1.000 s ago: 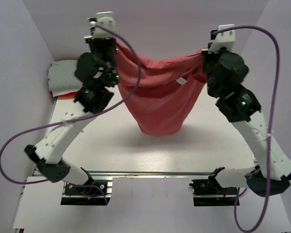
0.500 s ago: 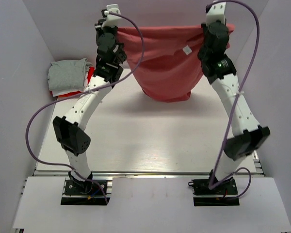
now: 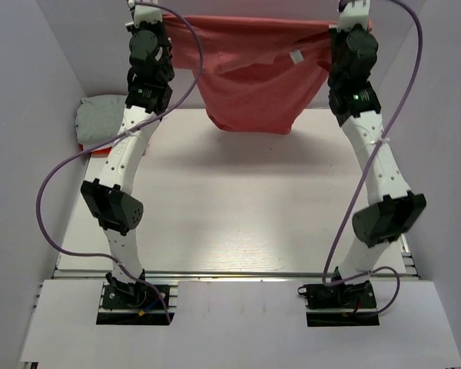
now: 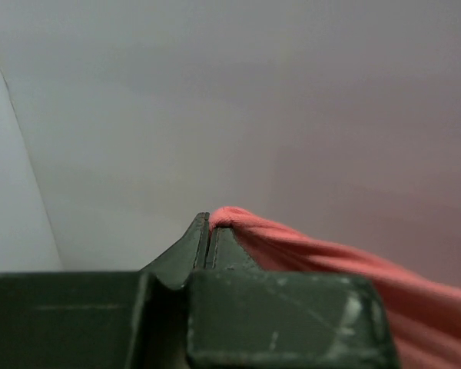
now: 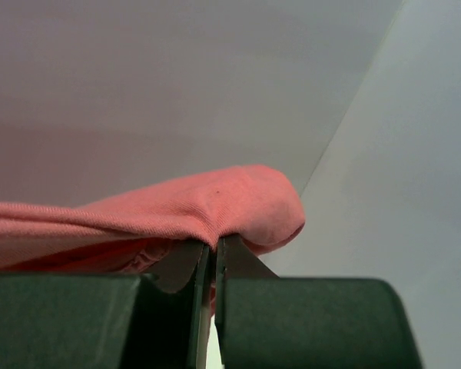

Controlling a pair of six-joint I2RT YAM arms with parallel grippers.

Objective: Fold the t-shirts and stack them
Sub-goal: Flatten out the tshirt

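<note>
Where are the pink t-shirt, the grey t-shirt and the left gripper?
pink t-shirt (image 3: 250, 91): top external view, middle of the hanging cloth.
grey t-shirt (image 3: 98, 119): top external view, upper face of the folded shirt.
left gripper (image 4: 208, 238): left wrist view, between its shut fingertips.

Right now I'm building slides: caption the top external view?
Left arm and right arm hold a pink t-shirt spread above the table; folded shirts lie left.
</note>
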